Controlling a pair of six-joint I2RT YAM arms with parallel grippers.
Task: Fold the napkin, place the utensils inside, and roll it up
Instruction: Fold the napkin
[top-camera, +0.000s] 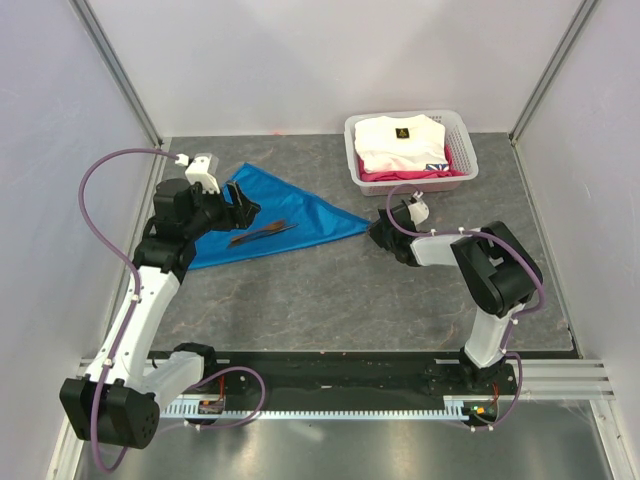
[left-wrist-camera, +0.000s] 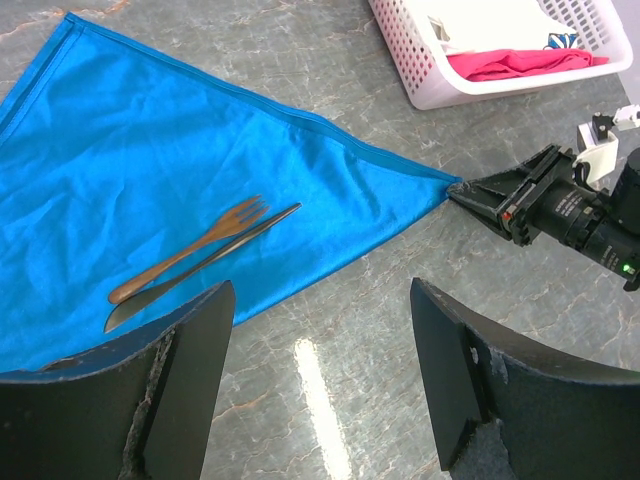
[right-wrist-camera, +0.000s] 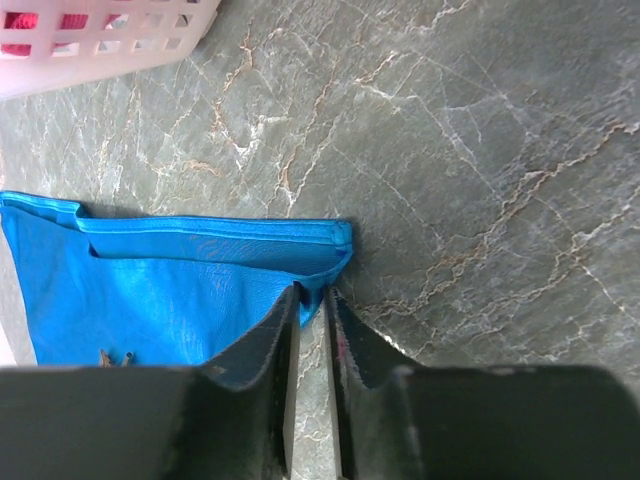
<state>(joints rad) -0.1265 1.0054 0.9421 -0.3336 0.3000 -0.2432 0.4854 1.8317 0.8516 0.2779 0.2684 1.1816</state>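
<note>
Napkin (top-camera: 270, 215): bright blue, lying as a triangle at 10 o'clock on the table (top-camera: 350, 290), long tip pointing to 3 o'clock.
Fork (left-wrist-camera: 190, 248): brown, flat on the blue cloth, tines towards 2 o'clock in the left wrist view.
Knife (left-wrist-camera: 200, 265): dark, right beside the fork and parallel to it.
Left gripper (left-wrist-camera: 320, 298): over the napkin's wide end, fingers well apart, nothing between them.
Right gripper (right-wrist-camera: 312, 295): down low at the tip, and there it is, fingers pinched together on the napkin's corner.
Basket (top-camera: 352, 150): at 1 o'clock, white and pink clothes (top-camera: 400, 140) folded inside.
</note>
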